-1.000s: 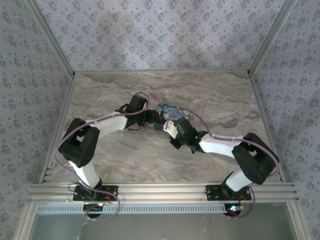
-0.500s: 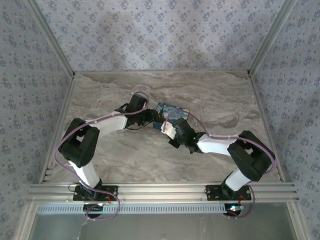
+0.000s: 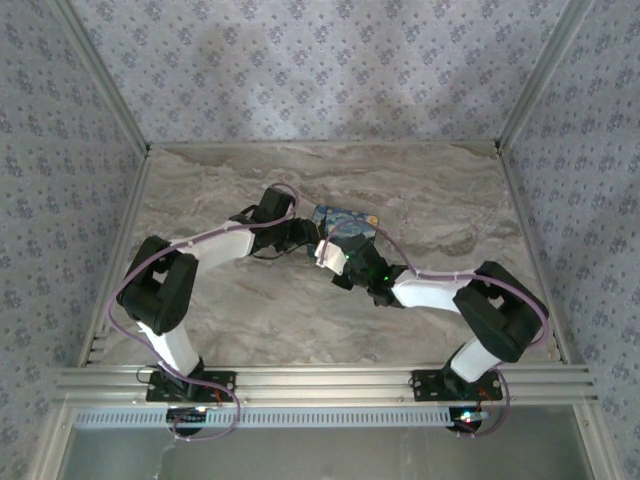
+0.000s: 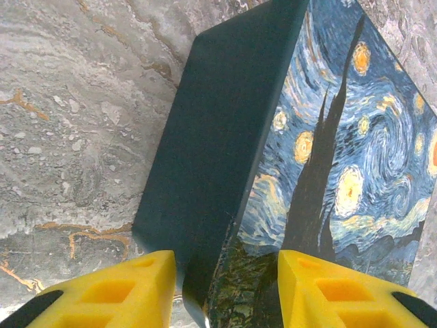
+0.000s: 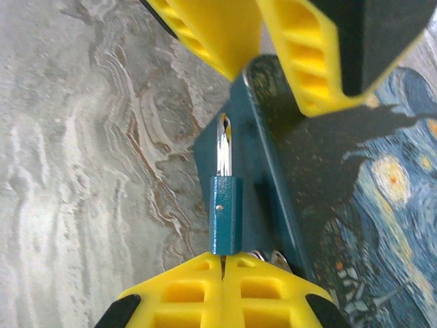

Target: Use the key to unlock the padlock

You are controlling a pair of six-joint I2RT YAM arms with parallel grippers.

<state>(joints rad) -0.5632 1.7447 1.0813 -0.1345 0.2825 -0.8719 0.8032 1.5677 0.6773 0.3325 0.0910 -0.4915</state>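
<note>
The right fingers (image 5: 184,294) are pinching the key in the blue padlock. The padlock's bright shackle is pointing along the edge of the painted tin (image 4: 225,123), which the left fingers (image 4: 116,290) are clamping at one end on the counter (image 4: 68,102). We are making out the padlock's blue body right at the tips of the right fingers. We are judging that the key's blade is already in the padlock.
</note>
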